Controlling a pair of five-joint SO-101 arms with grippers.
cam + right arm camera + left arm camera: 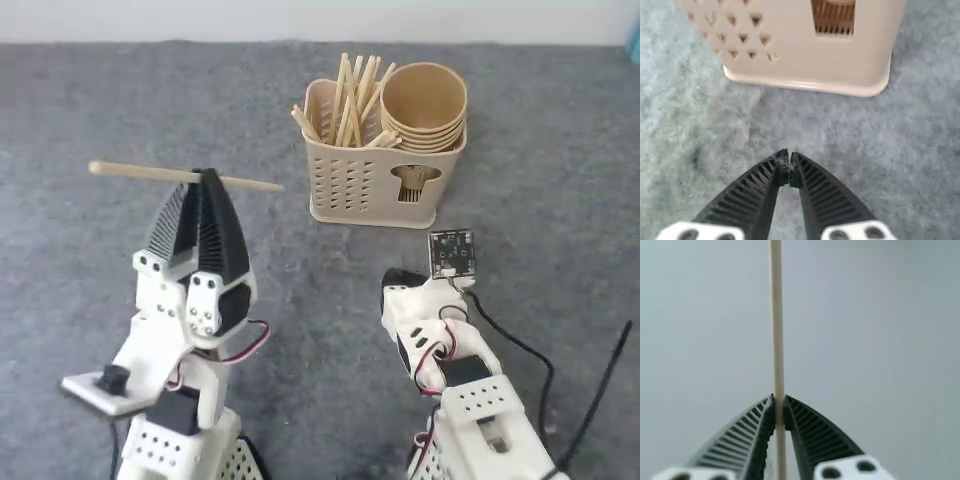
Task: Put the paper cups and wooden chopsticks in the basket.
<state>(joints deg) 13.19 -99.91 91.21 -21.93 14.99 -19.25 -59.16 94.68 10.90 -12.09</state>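
Note:
My left gripper [207,180] is raised above the grey carpet, shut on a wooden chopstick [180,176] that lies crosswise in its tips, level, left of the basket. From the left wrist, the chopstick [776,330] runs straight out between the black fingers [752,435]. The beige basket [372,190] stands at the back middle, holding several chopsticks [345,95] in its left part and a stack of paper cups [424,105] in its right part. My right gripper [789,167] is shut with nothing in it, low over the carpet just in front of the basket [805,55].
Grey carpet [100,260] covers the table on all sides. The right arm's body [440,340] and its cables [590,400] sit at the front right. A pale wall runs along the back edge.

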